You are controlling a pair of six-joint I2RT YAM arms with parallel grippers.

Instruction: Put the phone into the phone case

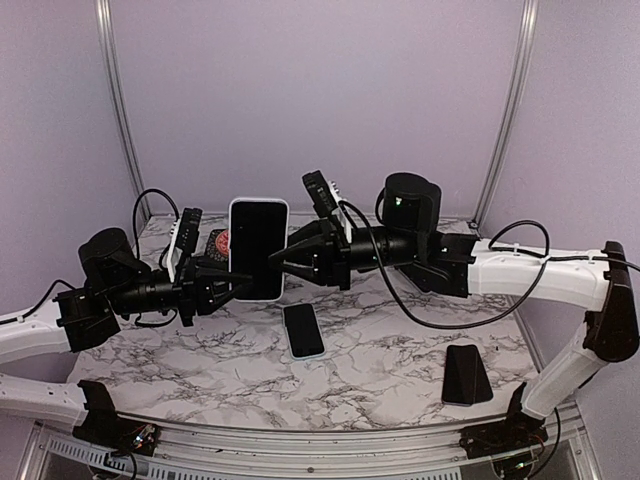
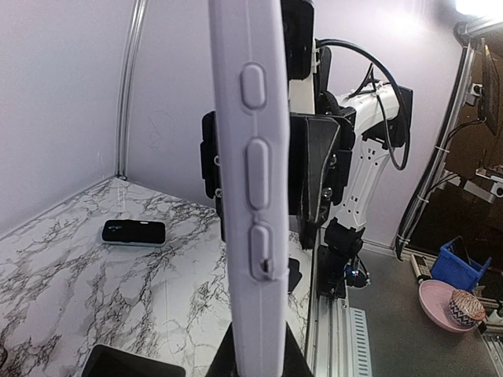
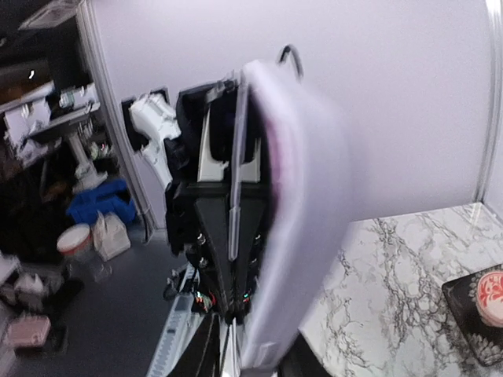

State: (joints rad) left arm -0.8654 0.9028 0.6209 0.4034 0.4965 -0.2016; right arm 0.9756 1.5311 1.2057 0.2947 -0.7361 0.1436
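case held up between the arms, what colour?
White case, with a black phone face in it; the colour shows best in the left wrist view.

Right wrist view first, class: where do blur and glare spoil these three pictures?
Right wrist view: the white phone case is smeared and soft, its edges out of focus. Left wrist view: the case's side buttons are sharp, but a bright lamp glares at the top right corner. Top view: evenly lit and sharp, with the phone's dark screen clearly visible.
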